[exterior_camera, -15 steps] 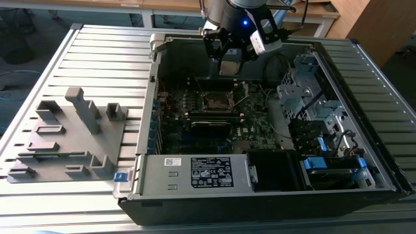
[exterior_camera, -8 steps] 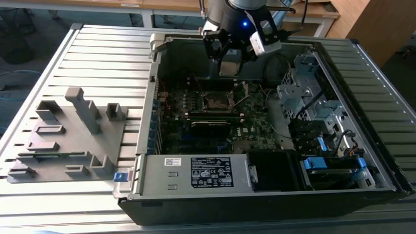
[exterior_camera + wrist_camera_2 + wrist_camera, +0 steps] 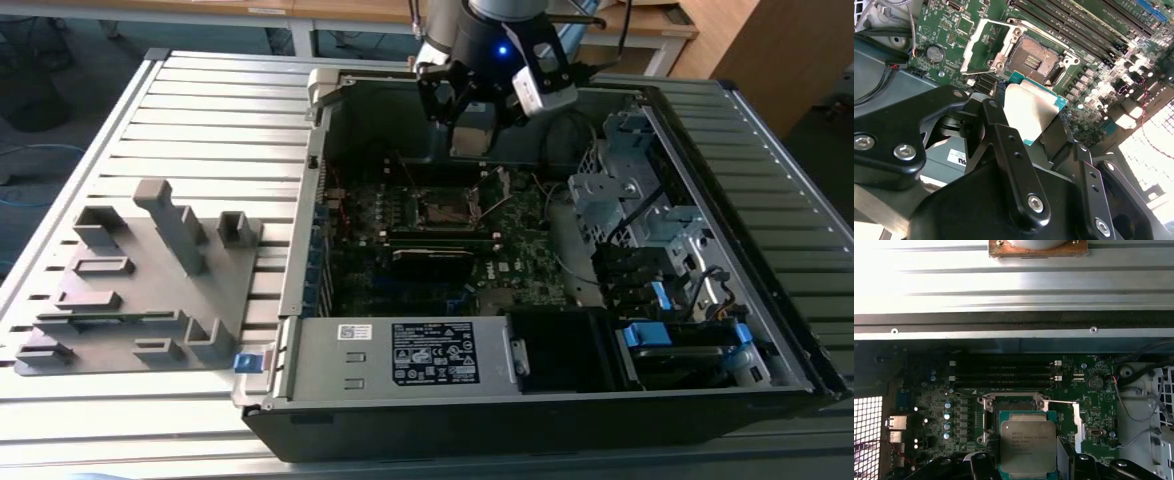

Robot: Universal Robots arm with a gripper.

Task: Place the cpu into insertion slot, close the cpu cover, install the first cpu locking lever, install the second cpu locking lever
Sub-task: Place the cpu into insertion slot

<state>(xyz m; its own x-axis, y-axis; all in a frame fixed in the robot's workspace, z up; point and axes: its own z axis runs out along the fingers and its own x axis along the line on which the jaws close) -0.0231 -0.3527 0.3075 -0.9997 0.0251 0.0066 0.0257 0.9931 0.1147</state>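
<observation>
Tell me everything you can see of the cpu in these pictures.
The cpu is a flat square chip with a dull grey metal top that bears print and a teal-green board edge around it. The black fingers hold it at two opposite sides, in the air, clear of the open, empty insertion slot.

A black metal two-fingered gripper [image 3: 1030, 122] clamps a small, flat square cpu [image 3: 1029, 105], dull grey on top with a teal-green edge, by two opposite sides. Near it on the green motherboard [image 3: 936, 30] lies the square, silver-rimmed insertion slot [image 3: 1032, 60], dark centre uncovered, with its thin silver-framed cpu cover [image 3: 985, 42] swung open beside it.
</observation>
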